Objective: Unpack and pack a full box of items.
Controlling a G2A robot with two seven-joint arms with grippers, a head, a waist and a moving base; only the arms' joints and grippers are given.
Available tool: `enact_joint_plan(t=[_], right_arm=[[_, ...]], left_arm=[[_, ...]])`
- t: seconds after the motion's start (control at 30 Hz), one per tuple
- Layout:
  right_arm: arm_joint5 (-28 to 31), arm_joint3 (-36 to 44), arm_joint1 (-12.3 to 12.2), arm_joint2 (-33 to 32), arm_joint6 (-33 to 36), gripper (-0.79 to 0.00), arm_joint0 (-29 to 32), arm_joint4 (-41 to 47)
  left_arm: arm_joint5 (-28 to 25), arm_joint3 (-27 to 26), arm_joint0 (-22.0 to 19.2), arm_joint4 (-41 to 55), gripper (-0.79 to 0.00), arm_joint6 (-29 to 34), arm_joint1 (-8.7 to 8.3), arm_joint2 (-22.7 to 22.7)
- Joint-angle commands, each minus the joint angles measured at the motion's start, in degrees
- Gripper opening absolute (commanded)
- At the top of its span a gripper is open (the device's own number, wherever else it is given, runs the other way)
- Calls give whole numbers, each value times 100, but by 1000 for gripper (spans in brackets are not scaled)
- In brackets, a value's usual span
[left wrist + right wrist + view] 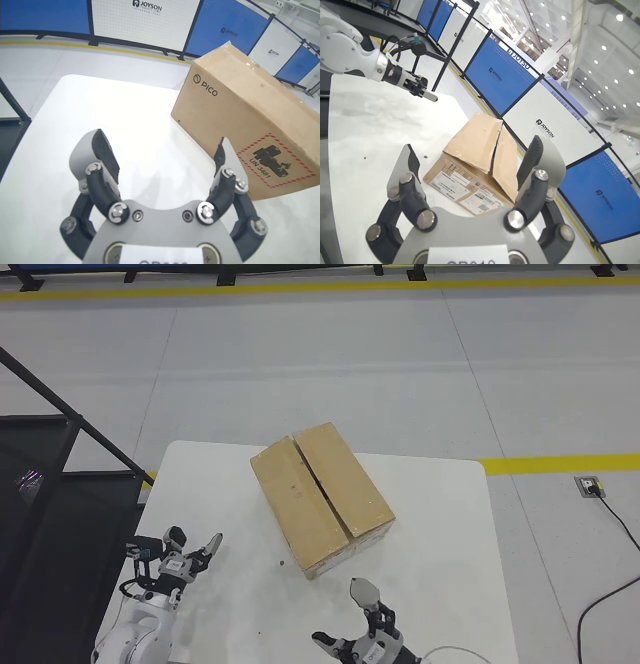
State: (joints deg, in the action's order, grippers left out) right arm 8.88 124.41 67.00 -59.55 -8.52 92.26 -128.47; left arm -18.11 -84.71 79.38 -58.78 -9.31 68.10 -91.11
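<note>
A brown cardboard box point(320, 497) lies in the middle of the white table point(440, 524), its two top flaps folded down with a seam between them. My left gripper point(192, 544) hovers open over the table near the front left, apart from the box point(245, 117). In its own view the left gripper point(162, 150) holds nothing. My right gripper point(346, 616) is open near the front edge, short of the box's labelled end. From that wrist the right gripper point(472, 160) is empty and the box point(480, 155) sits just beyond it, flaps slightly lifted.
A black frame and dark cart point(40, 494) stand left of the table. Small dark specks point(283, 561) lie on the tabletop near the box. A cable point(610, 564) runs over the floor to the right. Blue and white partition panels point(520, 82) line the room behind.
</note>
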Motion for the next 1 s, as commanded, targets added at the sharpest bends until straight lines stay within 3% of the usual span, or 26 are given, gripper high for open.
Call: enact_joint_plan(t=[0.0,0.2,0.33,0.67,0.9,0.97], right_arm=[[-71,-57,78,482,656,0,-255,-579],[-571,-531,395,1445,2051,0,-978,-1106],[-1041,-988,645,1731,2709,0,-1456,-623],[-1014,-1012,655,1709,2658,0,-1443,-588],[-1436,-1368,898,1947,3303,0,-1729,-349],[-1596,-1642,1005,2096,3661,0,-1948,-660]], left_arm=[[49,14,-4,11,0,-30,8,24],[101,60,-44,123,0,-61,27,74],[116,66,-56,175,0,-49,33,85],[124,62,-51,179,0,-45,33,86],[165,-59,-46,312,0,11,50,123],[225,-72,-39,317,0,-21,55,122]])
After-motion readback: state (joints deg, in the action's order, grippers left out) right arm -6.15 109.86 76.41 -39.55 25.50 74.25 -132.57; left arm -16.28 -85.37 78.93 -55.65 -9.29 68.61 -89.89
